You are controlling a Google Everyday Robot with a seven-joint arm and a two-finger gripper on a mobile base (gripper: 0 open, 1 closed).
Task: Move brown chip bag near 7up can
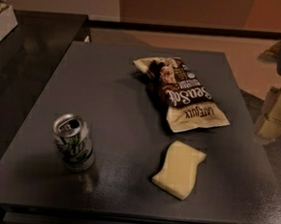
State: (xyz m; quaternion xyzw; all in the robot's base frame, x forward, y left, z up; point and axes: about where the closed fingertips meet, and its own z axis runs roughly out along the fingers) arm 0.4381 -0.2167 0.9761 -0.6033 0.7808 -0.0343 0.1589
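The brown chip bag (182, 93) lies flat on the dark grey table (109, 82), right of the middle toward the back, with its white "Sea Salt" lettering facing up. The 7up can (74, 143) stands upright near the front left, its pull-tab top showing, well apart from the bag. My gripper (276, 112) shows as pale blocky parts at the right edge of the view. It is off the table's right side, about level with the bag and not touching it.
A pale yellow sponge-like slab (178, 169) lies at the front right, between the bag and the table's front edge. A darker counter (24, 51) adjoins the table on the left. Tan floor lies beyond the far edge.
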